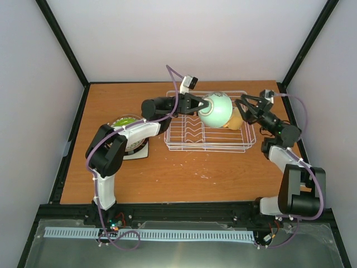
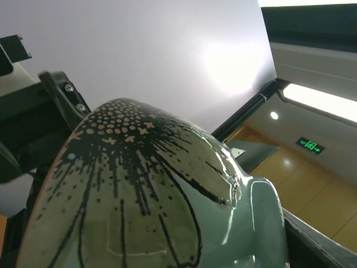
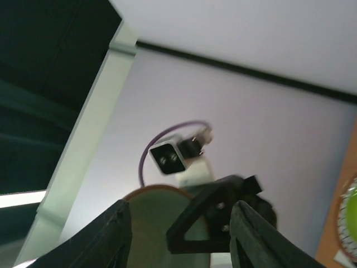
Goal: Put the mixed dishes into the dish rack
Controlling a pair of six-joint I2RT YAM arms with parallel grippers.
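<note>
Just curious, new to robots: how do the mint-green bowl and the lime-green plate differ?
The mint-green bowl hangs tipped on its side over the dish rack, held in the jaws of the left gripper; the lime-green plate lies flat atop a stack of plates on the table. The bowl is pale, the plate brighter. Both are green.

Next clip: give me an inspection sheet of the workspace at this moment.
Surface: brown wooden table.
Job's things: mint-green bowl held tilted above the dish rack; yellow mug beside it at the rack's right end; lime-green plate atop other plates at left, partly hidden.
Clutter: pale specks on the wood.
Hands: left hand clamped on the bowl's foot; right hand open beside the bowl, holding nothing.
Cables: purple cable looped along each arm.
Surroundings: white walls, black frame posts.
</note>
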